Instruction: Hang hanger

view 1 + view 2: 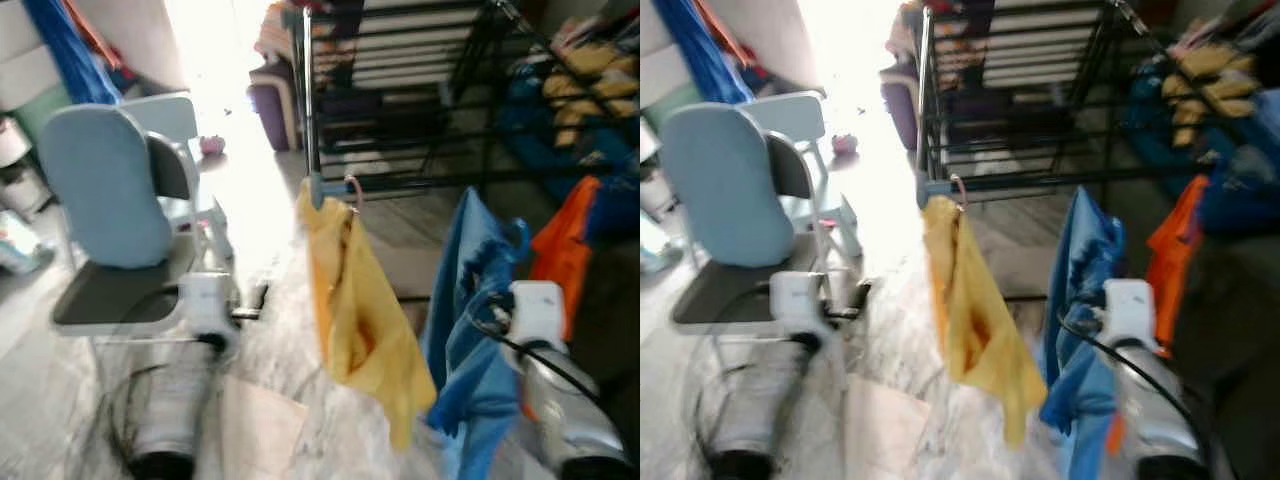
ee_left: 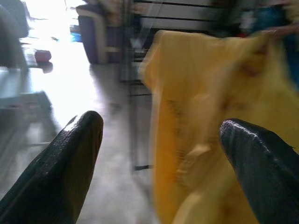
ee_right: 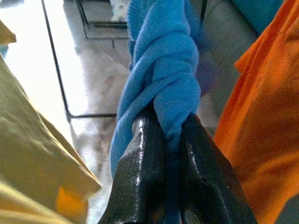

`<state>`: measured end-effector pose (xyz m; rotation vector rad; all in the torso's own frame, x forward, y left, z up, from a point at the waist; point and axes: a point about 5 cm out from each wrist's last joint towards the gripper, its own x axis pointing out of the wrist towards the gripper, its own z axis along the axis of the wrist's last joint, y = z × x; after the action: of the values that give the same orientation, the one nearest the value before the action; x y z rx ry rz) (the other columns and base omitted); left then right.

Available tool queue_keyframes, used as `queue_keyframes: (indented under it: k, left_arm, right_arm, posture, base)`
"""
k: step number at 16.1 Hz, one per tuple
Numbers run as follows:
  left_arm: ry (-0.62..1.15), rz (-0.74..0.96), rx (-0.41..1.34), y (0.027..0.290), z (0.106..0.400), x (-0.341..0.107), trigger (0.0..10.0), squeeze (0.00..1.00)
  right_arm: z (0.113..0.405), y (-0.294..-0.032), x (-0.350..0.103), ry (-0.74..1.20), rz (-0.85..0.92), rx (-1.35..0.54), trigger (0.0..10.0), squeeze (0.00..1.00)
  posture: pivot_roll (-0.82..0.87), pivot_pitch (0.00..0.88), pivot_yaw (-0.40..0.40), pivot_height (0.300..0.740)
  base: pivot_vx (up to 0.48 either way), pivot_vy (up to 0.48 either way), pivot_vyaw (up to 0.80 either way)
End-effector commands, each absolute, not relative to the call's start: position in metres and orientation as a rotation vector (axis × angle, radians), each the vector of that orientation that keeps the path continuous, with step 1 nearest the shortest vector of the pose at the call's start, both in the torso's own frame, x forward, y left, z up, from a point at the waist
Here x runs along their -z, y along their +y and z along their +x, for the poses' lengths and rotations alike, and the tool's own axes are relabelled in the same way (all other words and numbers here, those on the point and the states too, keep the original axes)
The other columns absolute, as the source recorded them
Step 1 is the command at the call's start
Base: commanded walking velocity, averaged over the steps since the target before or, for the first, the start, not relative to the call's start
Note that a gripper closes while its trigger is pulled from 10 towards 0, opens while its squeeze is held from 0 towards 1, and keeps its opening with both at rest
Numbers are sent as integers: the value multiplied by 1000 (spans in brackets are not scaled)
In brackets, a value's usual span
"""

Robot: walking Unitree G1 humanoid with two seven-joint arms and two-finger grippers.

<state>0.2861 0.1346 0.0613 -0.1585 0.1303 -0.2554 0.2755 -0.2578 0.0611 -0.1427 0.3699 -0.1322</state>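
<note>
Nearest me, the right gripper [image 3: 170, 154] is pinched tight on a twisted blue garment [image 1: 478, 330], holding it up just right of the yellow garment [image 1: 360, 320]. The left gripper [image 2: 161, 140] gapes wide, holding nothing, on the yellow garment's other side. That yellow one already hangs by a pink hanger hook [image 1: 354, 190] on the drying rack [image 1: 400, 90] behind, so I judge one hung and the blue still to go. Three garments counted, with one orange [image 1: 565, 250] beyond; two chairs [image 1: 120, 230] far left.

No text can be read; dark marks on the yellow garment [image 2: 196, 121] are too blurred.
</note>
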Motion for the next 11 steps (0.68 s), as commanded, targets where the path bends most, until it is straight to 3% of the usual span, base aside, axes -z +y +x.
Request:
queue_keyframes:
  k: [1,8,11]
  left_arm:
    - [127,-136,230,145,287,-63,10000,0]
    - [128,-139,236,144,288,-63,10000,0]
    - [130,-123,219,144,288,-62,10000,0]
  right_arm:
    - [285,-249,-76,299,-146,93,10000,0]
    - [296,-250,-85,272,-181,73,10000,0]
    - [304,-256,-91,273,-195,73,10000,0]
  posture:
    - [-213,0,68,740]
    - [-212,0,69,740]
    - [-209,0,67,740]
  base:
    - [409,0,0]
    - [407,0,0]
    - [84,0,0]
